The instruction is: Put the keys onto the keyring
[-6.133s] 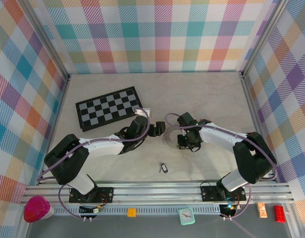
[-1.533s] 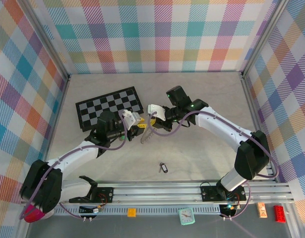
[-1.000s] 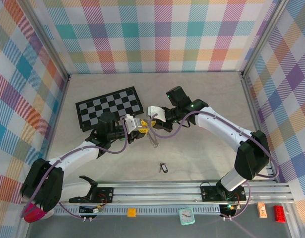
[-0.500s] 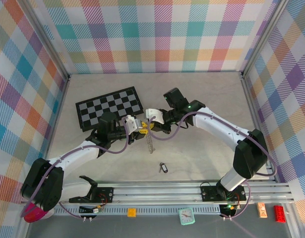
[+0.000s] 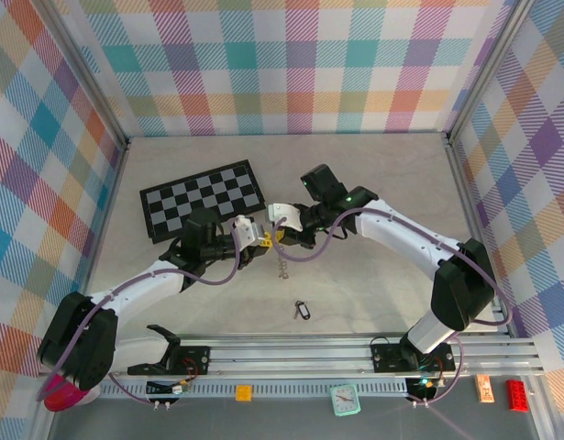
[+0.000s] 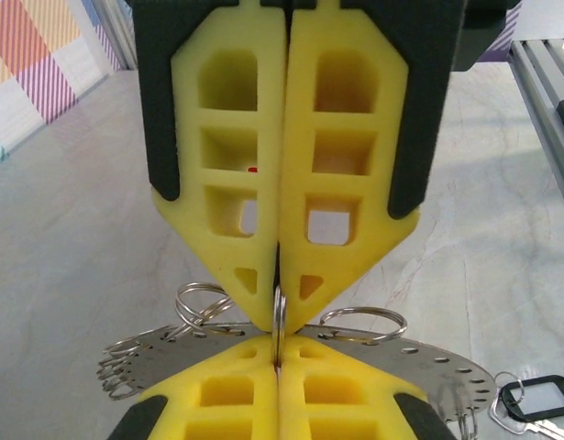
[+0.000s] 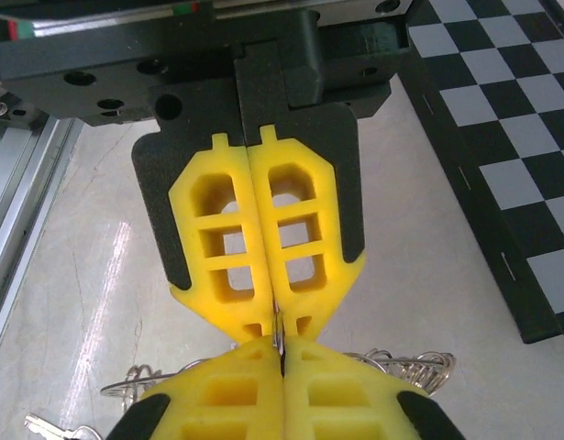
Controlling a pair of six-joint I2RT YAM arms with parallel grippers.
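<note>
Yellow foam pads of the left pincer (image 6: 278, 367), a sliver apart half a second ago, now press together on a thin loop of the large silvery-grey, wavy-rimmed metal keyring (image 6: 424, 359) at the bottom centre of the left wrist view. Tip to tip above it, the right pincer (image 6: 278, 307) looks clamped on the same sliver of metal, though whether its hold is as firm cannot be told. From overhead the two meet just left of mid-frame, and the keyring, slanted between them a second and a half ago, has swung to hang edge-on below the joined tips, clear of the pale marbled table (image 5: 382, 293). Six seconds ago it lay flat on that surface. The small black-headed key (image 5: 301, 311) rests where it was, lower centre of the overhead frame, well apart from both pincers. With the ring now shared between two grips, it looks steadied for threading, but no key is on it yet, and one pincer would probably have to let go to fetch one.
</note>
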